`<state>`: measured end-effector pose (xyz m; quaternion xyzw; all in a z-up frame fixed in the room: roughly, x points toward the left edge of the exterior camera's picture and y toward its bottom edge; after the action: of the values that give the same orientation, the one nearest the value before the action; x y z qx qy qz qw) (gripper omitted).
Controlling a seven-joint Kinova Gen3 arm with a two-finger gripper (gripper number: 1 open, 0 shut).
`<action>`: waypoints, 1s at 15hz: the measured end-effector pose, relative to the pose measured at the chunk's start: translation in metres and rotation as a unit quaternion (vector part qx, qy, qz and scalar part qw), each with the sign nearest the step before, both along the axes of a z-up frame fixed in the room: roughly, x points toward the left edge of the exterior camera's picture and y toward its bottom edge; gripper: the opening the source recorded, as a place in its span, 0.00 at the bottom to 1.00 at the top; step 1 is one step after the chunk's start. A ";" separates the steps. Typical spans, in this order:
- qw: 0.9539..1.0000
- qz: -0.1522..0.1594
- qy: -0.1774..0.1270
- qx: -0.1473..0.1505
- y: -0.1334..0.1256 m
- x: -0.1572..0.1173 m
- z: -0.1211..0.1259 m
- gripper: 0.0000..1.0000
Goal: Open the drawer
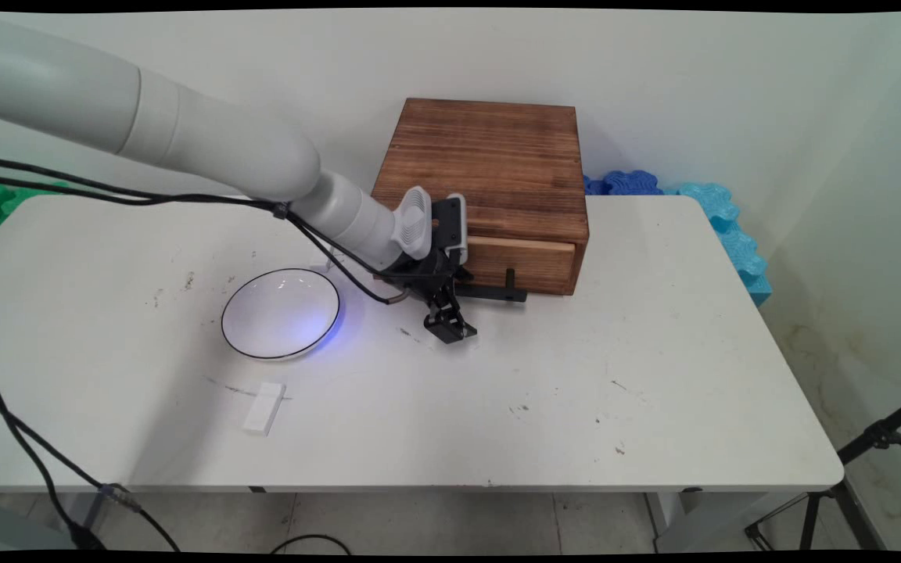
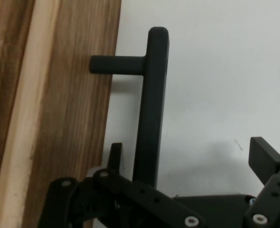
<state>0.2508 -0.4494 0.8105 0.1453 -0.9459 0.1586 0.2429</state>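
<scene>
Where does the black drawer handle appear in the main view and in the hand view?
Main view: the black drawer handle lies low at the front of the wooden drawer box, just right of the tool, near the picture's centre.
Hand view: it stands as a vertical black bar at centre, between the tool's open fingers.
Shared landmark: the wooden drawer front that the handle is fixed to.
</scene>
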 end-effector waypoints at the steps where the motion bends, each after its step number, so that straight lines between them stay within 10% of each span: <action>1: 1.000 0.001 -0.001 0.001 0.000 -0.001 -0.002 1.00; 15: 1.000 -0.001 -0.006 0.012 0.010 -0.014 -0.014 1.00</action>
<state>0.2364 -0.4394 0.7963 0.1463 -0.9492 0.1481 0.2358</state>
